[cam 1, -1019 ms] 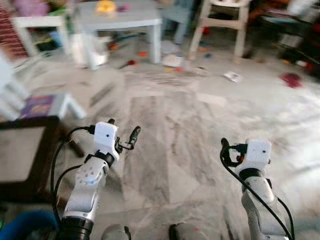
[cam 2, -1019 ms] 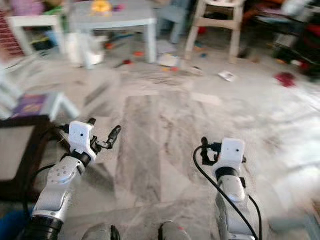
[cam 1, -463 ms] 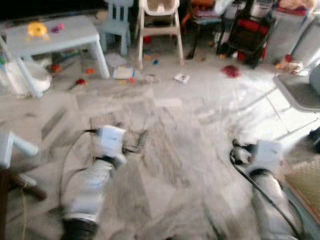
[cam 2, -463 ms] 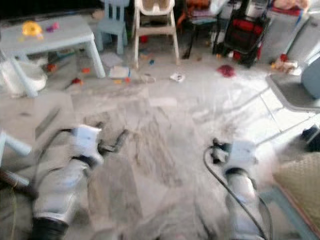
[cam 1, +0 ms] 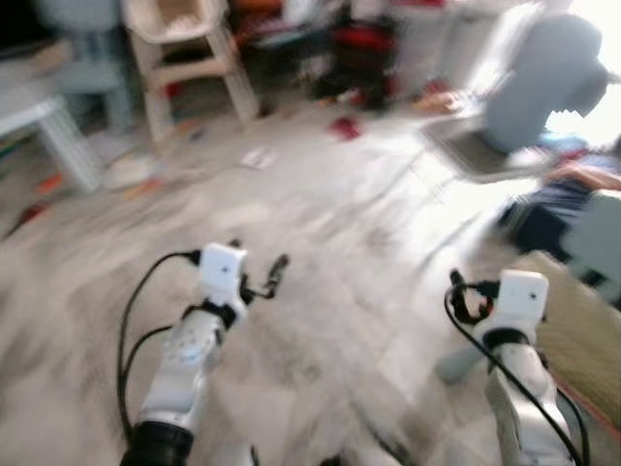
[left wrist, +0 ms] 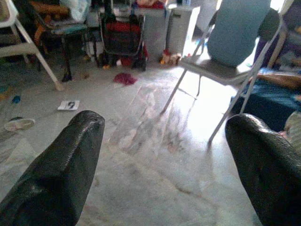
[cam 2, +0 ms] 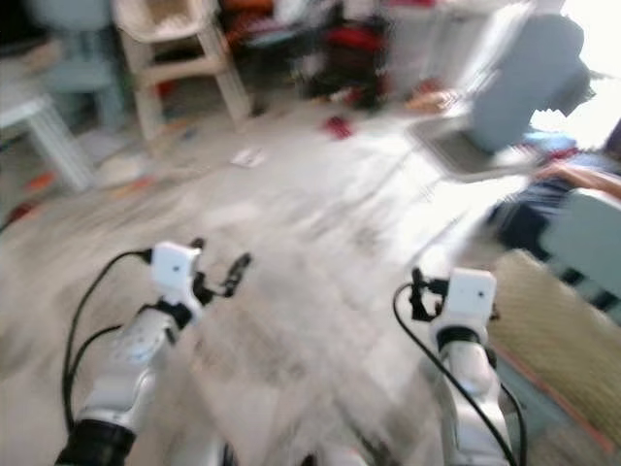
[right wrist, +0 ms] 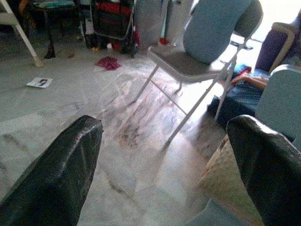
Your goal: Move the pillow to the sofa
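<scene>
A beige woven thing lies low at the far right, just beyond my right arm; it also shows as a quilted beige corner. Both arms are held out in front above the marble floor. My left gripper is open with nothing between its fingers. My right gripper is also open and empty, its fingers wide apart. The eye views are blurred.
A grey folding chair with a blue-grey pillow against its back stands ahead to the right. A pale blue chair and dark blue fabric are at the right. A white high chair, a red and black stroller and scattered litter lie at the back.
The camera has swung to the right: the low table and high chair slid left, the folding chair and beige woven thing came into view. Both arms keep the same pose.
</scene>
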### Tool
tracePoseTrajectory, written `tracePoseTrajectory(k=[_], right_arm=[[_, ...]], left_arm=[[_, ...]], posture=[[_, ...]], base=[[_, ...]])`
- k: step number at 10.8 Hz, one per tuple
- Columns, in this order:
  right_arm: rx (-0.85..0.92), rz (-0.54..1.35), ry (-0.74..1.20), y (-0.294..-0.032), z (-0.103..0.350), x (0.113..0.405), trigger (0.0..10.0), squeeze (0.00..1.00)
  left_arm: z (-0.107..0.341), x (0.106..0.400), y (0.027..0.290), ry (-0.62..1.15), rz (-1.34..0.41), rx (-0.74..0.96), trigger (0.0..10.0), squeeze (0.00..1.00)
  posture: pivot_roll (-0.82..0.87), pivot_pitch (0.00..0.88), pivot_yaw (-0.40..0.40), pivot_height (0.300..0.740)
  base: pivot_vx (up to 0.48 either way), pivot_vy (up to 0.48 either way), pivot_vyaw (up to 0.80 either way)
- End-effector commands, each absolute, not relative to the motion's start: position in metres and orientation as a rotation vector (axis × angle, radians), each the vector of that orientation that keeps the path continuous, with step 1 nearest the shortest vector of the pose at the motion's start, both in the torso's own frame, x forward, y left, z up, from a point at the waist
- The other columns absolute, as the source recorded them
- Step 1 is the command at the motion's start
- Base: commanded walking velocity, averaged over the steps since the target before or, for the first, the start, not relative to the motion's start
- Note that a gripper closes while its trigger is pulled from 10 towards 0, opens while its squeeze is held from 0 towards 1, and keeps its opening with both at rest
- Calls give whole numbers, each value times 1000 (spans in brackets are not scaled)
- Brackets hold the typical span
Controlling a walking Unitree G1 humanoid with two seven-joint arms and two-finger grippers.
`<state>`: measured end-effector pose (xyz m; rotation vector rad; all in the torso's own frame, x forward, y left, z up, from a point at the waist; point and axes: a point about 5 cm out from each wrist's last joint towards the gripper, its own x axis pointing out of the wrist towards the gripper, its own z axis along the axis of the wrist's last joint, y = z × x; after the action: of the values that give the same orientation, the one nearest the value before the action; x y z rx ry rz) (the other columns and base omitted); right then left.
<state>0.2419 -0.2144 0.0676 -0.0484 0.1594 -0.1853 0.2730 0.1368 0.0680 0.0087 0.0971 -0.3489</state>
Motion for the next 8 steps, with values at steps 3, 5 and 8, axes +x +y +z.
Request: tracePoseTrajectory(k=[3,5,8], right_arm=[[-38,-162,149,-214,69,241,10000,0],[-30,-165,173,-215,66,242,10000,0],[-46,-168,173,-217,66,243,10000,0]], left_arm=[[64,274,135,132,-357,-6,10000,0],[65,276,137,143,-360,-48,10000,0],[69,281,139,132,-365,-60,10000,0]], posture=[[-91,58,-25,740],[-92,57,-26,740],[-94,50,-22,740]], base=[[0,0,-258],[0,0,-778],[0,0,-781]])
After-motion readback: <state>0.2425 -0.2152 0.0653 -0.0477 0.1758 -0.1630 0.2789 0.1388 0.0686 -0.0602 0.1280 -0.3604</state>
